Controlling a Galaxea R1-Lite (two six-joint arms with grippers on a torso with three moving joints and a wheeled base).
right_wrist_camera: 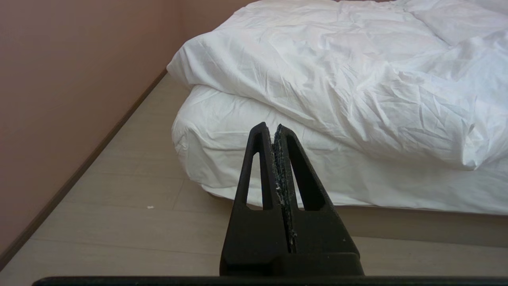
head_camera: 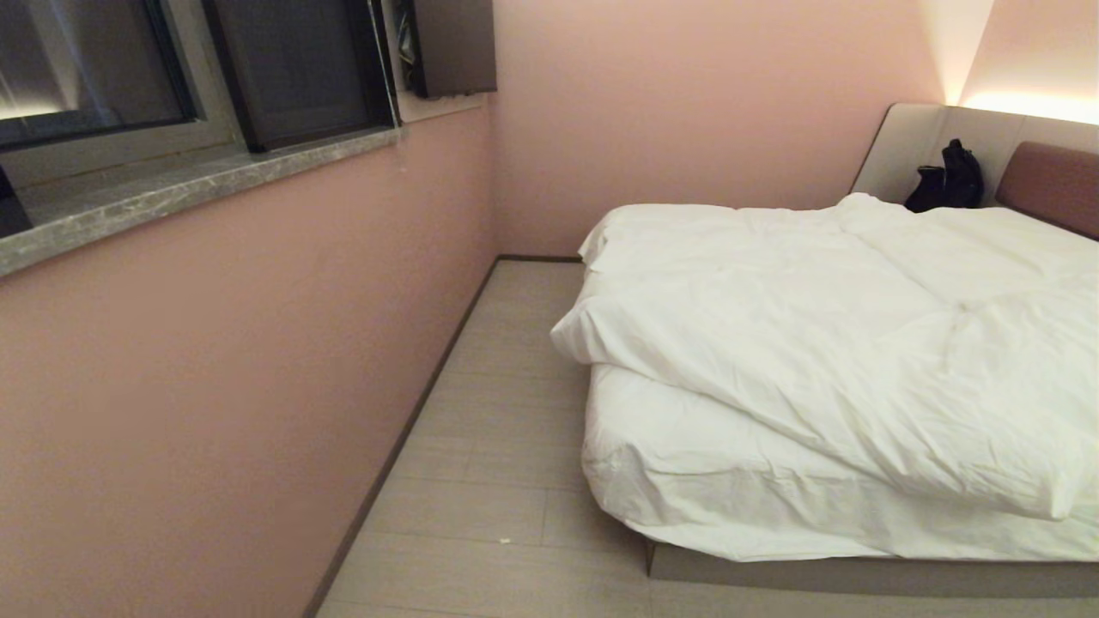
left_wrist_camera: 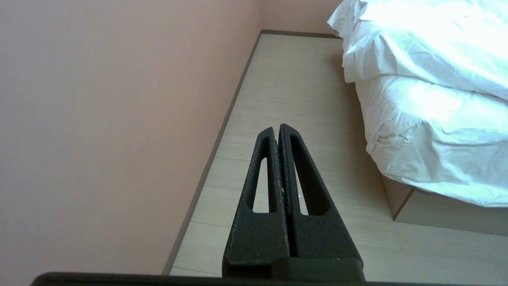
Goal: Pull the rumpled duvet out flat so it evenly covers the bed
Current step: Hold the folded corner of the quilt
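The white puffy duvet [head_camera: 824,343] lies rumpled on the bed [head_camera: 773,575], pulled back from the foot, so a strip of white mattress sheet [head_camera: 687,463] shows below its edge. The same duvet [right_wrist_camera: 337,75] fills the right wrist view, and its near corner [left_wrist_camera: 397,43] shows in the left wrist view. My left gripper [left_wrist_camera: 277,128] is shut and empty, hanging over the floor beside the bed corner. My right gripper [right_wrist_camera: 270,127] is shut and empty, short of the bed's foot. Neither arm appears in the head view.
A pink wall [head_camera: 215,386] with a stone window sill [head_camera: 197,184] runs along the left. A narrow strip of pale floor [head_camera: 506,412] lies between wall and bed. A black bag [head_camera: 944,176] rests against the beige and brown headboard [head_camera: 1052,180].
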